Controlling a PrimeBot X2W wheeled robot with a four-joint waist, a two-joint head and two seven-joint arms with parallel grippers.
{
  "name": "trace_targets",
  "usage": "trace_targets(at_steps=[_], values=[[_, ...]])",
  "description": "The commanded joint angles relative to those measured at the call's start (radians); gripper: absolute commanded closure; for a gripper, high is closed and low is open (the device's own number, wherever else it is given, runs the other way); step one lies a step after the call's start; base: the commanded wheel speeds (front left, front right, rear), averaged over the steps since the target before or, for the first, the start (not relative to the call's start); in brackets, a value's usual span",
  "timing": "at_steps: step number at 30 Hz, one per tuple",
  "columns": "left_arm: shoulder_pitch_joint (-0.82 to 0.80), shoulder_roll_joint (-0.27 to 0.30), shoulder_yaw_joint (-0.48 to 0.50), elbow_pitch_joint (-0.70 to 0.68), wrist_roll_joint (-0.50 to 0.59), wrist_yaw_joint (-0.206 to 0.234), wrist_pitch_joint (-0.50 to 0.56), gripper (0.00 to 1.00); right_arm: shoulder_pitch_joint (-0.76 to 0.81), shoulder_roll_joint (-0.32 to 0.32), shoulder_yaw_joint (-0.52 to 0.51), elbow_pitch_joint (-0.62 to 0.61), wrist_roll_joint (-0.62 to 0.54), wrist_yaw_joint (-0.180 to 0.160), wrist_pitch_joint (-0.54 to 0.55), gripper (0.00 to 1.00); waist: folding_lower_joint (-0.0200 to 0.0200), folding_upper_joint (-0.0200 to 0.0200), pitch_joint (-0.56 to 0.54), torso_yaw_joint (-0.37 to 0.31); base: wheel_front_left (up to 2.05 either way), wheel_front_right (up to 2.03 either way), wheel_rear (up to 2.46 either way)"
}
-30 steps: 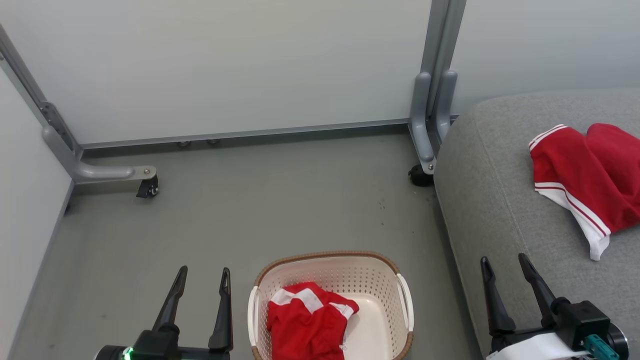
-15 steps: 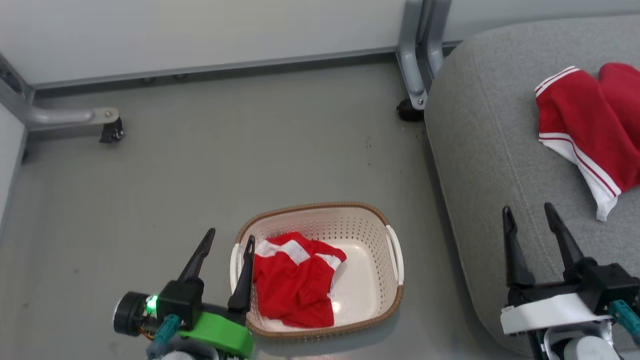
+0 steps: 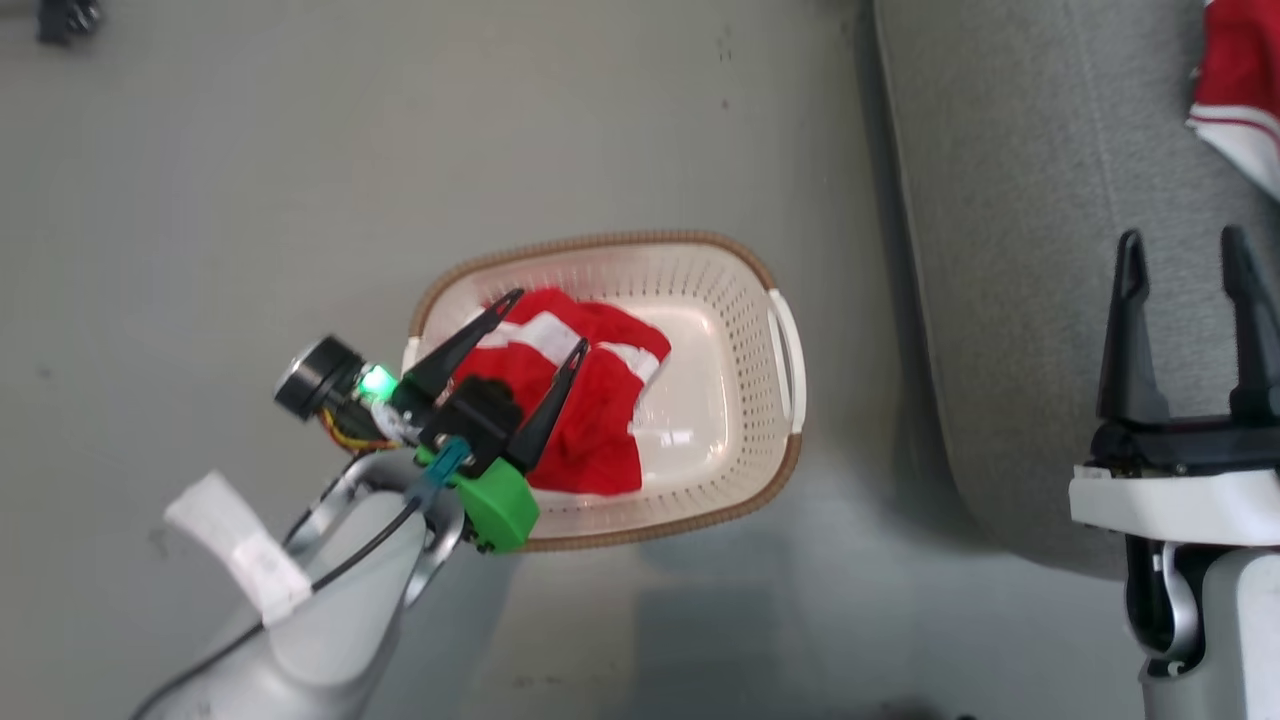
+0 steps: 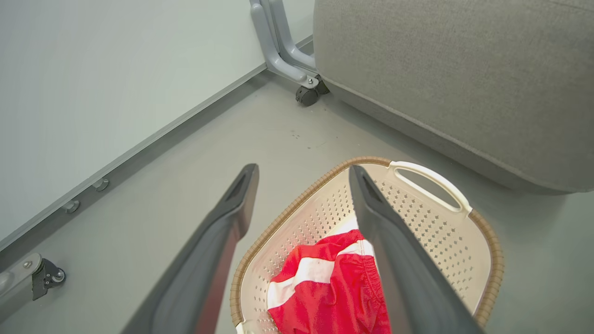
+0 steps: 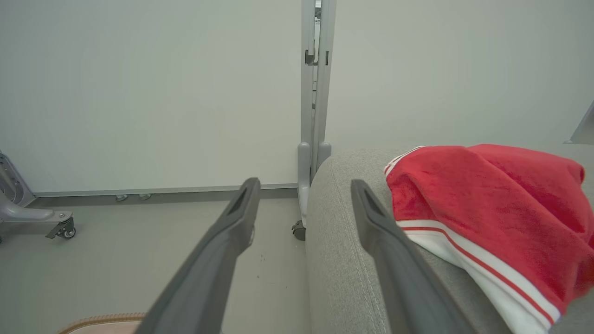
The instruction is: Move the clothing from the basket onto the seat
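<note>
Half done; red garment [image 3: 1238, 65] on the seat [image 3: 1000, 250], far right; second garment [image 3: 600, 435] bunched in the basket [image 3: 600, 240], beneath left gripper [image 3: 549, 318], spread wide, empty; right gripper [image 3: 1182, 235] likewise, over the seat.

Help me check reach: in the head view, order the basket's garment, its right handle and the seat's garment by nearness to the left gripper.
1. Basket garment, under the left gripper.
2. Right handle, farther right.
3. Seat garment, far right.
</note>
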Motion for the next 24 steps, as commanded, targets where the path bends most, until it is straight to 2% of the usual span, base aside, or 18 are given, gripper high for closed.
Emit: trace_targets(at_steps=[1,6,14,18,24], values=[[-0.083,0.024,-0.061,0.043,0.013,-0.002,0.004,0.0,-0.03,-0.002,-0.003,-0.018,-0.018,-0.001,-0.003,0.0,-0.0002,0.0,0.207,-0.015,0.0,0.0,0.0],[-0.283,0.039,-0.285,0.204,-0.003,-0.002,0.025,0.0,-0.074,-0.002,-0.006,-0.057,-0.044,-0.001,-0.003,0.0,-0.0002,0.0,0.294,-0.017,0.0,0.0,0.0],[-0.515,0.01,-0.589,0.426,-0.058,-0.002,0.089,0.0,-0.119,-0.002,0.008,-0.082,-0.03,-0.001,-0.003,0.0,-0.0002,0.0,0.387,-0.048,0.0,0.0,0.0],[-0.588,0.008,-0.661,0.518,-0.075,-0.002,0.126,0.0,-0.138,-0.002,0.037,-0.081,-0.015,-0.001,-0.003,0.0,-0.0002,0.0,0.429,-0.079,0.0,0.0,0.0],[-0.64,0.004,-0.693,0.607,-0.107,-0.002,0.136,0.0,-0.156,-0.002,0.044,-0.075,0.049,-0.001,-0.003,0.0,-0.0002,0.0,0.486,-0.111,0.0,0.0,0.0]])
